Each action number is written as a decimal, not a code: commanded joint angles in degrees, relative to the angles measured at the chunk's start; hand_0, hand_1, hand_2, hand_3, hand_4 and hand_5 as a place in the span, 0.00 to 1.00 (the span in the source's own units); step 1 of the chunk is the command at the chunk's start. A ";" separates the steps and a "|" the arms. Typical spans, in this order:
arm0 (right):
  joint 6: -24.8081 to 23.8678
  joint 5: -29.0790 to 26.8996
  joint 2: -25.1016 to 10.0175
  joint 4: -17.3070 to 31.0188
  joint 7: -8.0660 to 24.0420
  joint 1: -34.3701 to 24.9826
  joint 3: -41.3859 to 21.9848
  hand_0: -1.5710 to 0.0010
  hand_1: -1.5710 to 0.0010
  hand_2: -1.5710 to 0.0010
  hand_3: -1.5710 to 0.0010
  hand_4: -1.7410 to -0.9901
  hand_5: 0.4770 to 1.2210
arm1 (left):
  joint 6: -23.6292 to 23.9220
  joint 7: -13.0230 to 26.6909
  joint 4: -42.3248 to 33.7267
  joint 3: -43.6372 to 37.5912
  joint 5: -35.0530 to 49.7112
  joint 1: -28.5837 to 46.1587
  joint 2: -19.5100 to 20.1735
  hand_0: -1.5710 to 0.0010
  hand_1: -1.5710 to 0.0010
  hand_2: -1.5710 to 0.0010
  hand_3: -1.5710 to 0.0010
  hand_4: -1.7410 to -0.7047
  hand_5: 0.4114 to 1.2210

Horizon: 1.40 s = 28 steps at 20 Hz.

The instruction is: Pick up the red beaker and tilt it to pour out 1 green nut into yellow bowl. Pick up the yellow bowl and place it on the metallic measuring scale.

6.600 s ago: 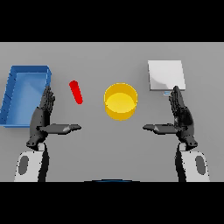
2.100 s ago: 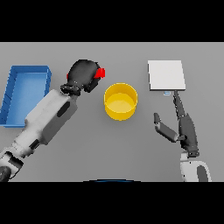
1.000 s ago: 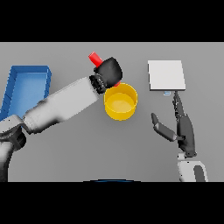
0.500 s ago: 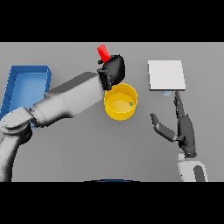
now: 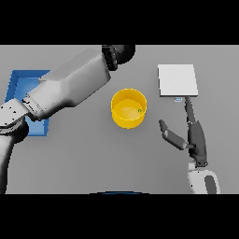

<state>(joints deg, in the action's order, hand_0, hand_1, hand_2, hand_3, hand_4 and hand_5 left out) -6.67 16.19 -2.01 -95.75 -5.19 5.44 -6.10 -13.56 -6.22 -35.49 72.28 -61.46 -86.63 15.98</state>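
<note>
The left hand (image 5: 122,51) sits at the table's (image 5: 93,158) far edge, its fingers and the red beaker out of sight, so its grip cannot be told. A green nut (image 5: 139,110) lies in the yellow bowl (image 5: 128,108) mid-table, so pouring looks done. The right hand (image 5: 191,135) waits flat-fingered beside the scale (image 5: 177,80), probably ready for the bowl.
</note>
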 commanded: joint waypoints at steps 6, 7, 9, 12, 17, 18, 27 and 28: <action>2.12 -3.45 0.44 0.10 -0.04 -0.57 0.49 1.00 1.00 1.00 1.00 0.74 0.16 | 1.34 1.57 8.89 -9.00 8.70 -8.29 3.98 0.00 0.00 0.03 0.14 0.03 1.00; 2.40 -3.63 0.35 0.41 -0.88 -0.80 0.47 1.00 1.00 1.00 1.00 0.73 0.16 | 1.54 2.56 11.04 -11.45 11.26 -8.65 4.70 0.00 0.00 0.02 0.11 0.02 1.00; 2.59 -4.35 -0.06 0.32 -0.85 -1.03 1.05 1.00 1.00 1.00 1.00 0.72 0.16 | 3.17 5.43 15.71 -17.70 18.00 -7.85 6.97 0.00 0.00 0.01 0.12 0.01 1.00; 3.36 -4.87 -0.35 1.19 -1.29 -1.27 1.09 1.00 1.00 1.00 1.00 0.69 0.15 | 6.27 9.90 20.52 -26.37 28.52 -5.40 10.54 0.00 0.00 0.01 0.13 0.01 1.00; 3.92 -4.79 -1.51 1.96 -3.47 -0.93 1.29 1.00 1.00 1.00 1.00 0.69 0.15 | 13.15 10.21 19.76 -35.55 43.28 2.60 17.26 0.00 0.00 0.00 0.09 0.00 1.00; 3.80 -4.14 -1.45 2.15 -4.21 -0.51 0.87 1.00 1.00 1.00 1.00 0.69 0.15 | 14.91 12.84 18.76 -36.35 45.25 4.80 18.58 0.00 0.00 0.00 0.10 0.00 1.00; 3.95 -2.26 -2.51 2.22 -2.71 -1.27 -0.04 1.00 1.00 1.00 1.00 0.71 0.24 | 33.30 30.99 -9.87 -40.57 62.51 33.45 27.97 0.00 0.00 0.00 0.08 0.00 1.00; 4.16 -2.34 -2.83 1.36 -2.90 -0.76 -0.05 1.00 1.00 1.00 1.00 0.71 0.24 | 35.19 31.95 -13.51 -40.38 63.60 36.88 29.00 0.00 0.00 0.00 0.08 0.00 1.00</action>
<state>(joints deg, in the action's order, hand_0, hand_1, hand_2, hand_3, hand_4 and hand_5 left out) -2.52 13.85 -4.87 -94.39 -8.27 4.70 -6.14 21.61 25.52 -48.96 31.91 2.27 -49.64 44.97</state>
